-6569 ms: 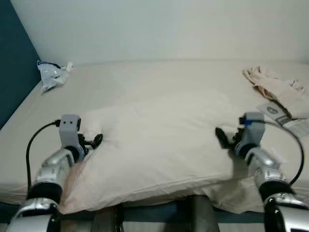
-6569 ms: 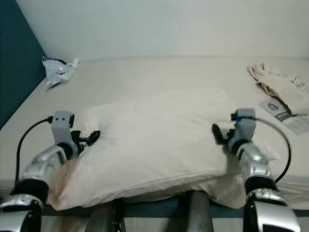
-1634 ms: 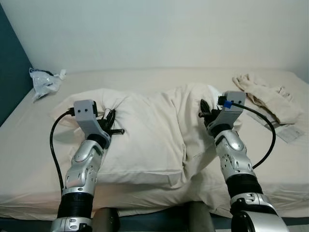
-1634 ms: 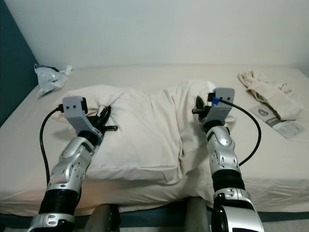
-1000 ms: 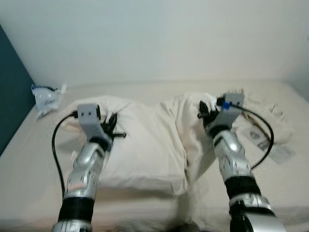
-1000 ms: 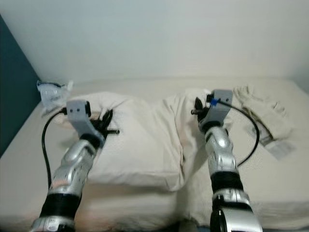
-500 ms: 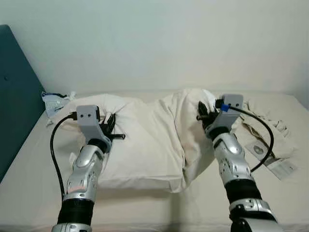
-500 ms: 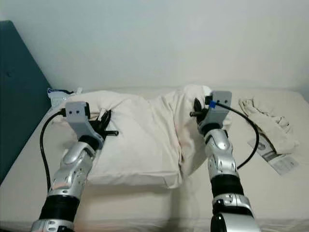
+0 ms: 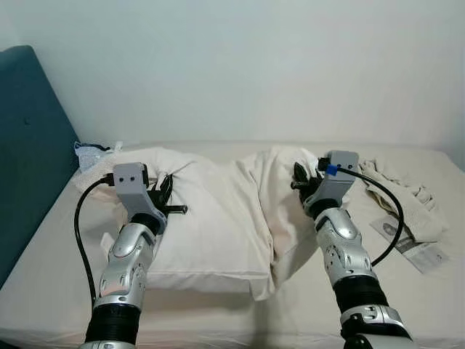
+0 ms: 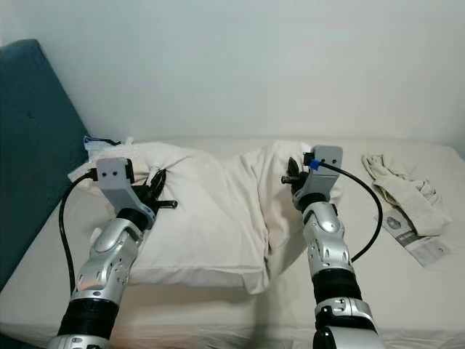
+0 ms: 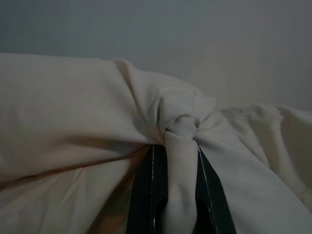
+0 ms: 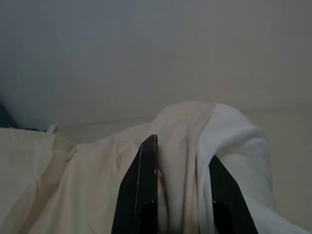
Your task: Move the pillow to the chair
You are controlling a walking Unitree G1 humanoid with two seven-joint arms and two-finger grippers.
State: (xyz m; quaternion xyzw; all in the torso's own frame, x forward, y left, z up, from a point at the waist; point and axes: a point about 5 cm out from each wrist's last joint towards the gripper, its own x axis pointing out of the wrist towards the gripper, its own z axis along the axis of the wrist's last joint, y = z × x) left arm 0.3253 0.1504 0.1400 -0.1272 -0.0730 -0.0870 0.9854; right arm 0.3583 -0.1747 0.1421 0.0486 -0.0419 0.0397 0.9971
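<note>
- The big soft cream pillow (image 9: 218, 218) is held up over the cream bed (image 9: 43, 269), with its near edge hanging down.
- The left pincer (image 11: 175, 161) squeezes a bunch of its cloth on the left.
- The right pincer (image 12: 183, 156) squeezes a fold on the right.

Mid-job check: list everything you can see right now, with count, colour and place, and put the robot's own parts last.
pillow: one, cream, lifted and bunched over the bed, held at both ends.
bed: one, cream sheet, under the pillow.
headboard: one, teal, at the robot's left.
plastic bag: one, clear with blue, far left corner of the bed.
cloth: one, cream, crumpled on the bed's right side.
leaflet: one, white, beside the cloth.
wall: white, behind the bed.
left pincer: black fingers shut on the pillow's left end.
right pincer: black fingers shut on the pillow's right end.
</note>
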